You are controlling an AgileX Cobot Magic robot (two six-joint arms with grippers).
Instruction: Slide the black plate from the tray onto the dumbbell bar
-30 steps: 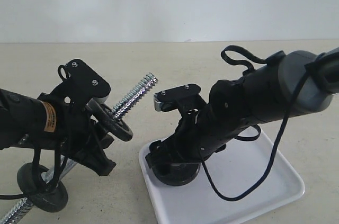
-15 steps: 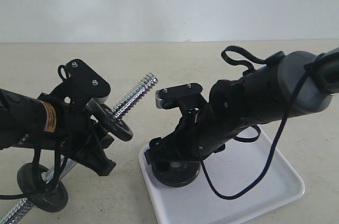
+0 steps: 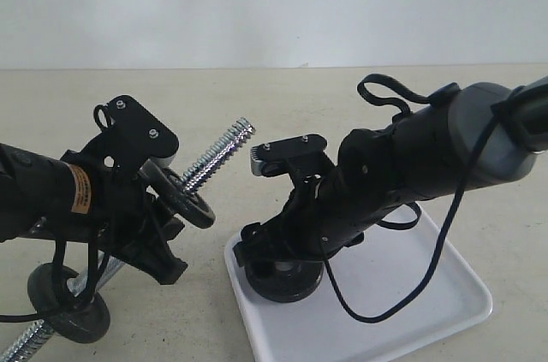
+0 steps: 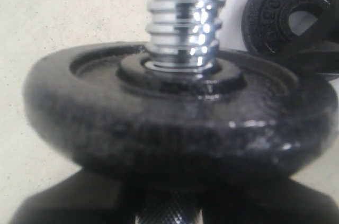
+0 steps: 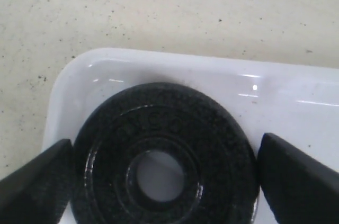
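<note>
My right pincer (image 5: 165,142) is flanking the black plate (image 5: 212,150); whether clenching, I cannot tell. Its rough rim is threatening to slip free before the dumbbell bar (image 3: 225,145).

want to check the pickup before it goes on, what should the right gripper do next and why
Probably squeeze the right gripper firmly onto the black plate: its fingers flank the rim, a firm pinch isn't evident, and the plate lies flat on the tray. The left gripper holds the dumbbell bar.

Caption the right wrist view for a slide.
Right gripper flanking the rim of the black plate, which lies flat in a corner of the white tray.
</note>
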